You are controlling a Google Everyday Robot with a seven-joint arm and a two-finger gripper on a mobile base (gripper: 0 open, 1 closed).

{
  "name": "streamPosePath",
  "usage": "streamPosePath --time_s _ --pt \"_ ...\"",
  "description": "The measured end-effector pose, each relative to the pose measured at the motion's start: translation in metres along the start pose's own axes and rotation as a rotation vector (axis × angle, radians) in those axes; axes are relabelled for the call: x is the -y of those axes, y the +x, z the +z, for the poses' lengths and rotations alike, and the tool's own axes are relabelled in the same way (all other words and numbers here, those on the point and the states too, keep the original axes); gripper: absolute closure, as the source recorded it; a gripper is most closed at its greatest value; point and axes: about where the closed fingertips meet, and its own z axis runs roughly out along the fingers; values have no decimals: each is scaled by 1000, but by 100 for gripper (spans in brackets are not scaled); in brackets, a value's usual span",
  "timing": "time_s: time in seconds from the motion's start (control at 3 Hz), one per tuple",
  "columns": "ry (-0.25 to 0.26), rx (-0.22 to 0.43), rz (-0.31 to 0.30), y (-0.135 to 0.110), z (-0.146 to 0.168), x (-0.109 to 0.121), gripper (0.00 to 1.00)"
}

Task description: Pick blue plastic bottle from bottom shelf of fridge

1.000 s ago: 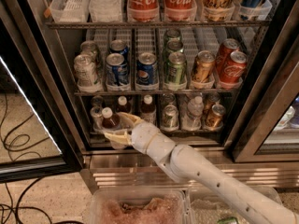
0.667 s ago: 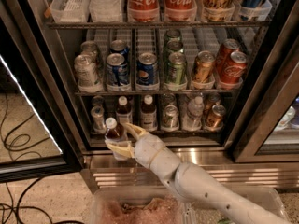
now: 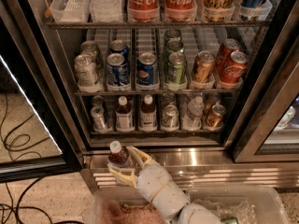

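Note:
My gripper (image 3: 123, 165) is shut on the blue plastic bottle (image 3: 117, 155), which has a white cap and dark brown contents. I hold it upright outside the fridge (image 3: 60, 90), in front of its stainless steel base (image 3: 210, 158) and below the bottom shelf (image 3: 154, 131). One pale finger (image 3: 122, 175) runs across the bottle's front and the other (image 3: 140, 155) lies against its right side. Two similar brown bottles (image 3: 124, 114) stand in lanes on the bottom shelf.
Small cans and a clear water bottle (image 3: 193, 112) fill the other lanes of the bottom shelf. Racks of drink cans (image 3: 147, 70) sit above. The open glass door (image 3: 28, 125) is at left. A clear plastic bin (image 3: 261, 204) lies below my arm. Cables (image 3: 18, 139) cross the floor.
My gripper has drawn back from the bottom shelf, down and toward the camera, carrying the bottle out of the fridge to in front of the steel base.

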Motion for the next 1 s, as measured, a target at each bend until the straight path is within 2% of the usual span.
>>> streamPosePath --time_s 0.67,1.0 --pt "119 -21 2 15 -69 -45 100" --pt "119 -21 2 15 -69 -45 100"
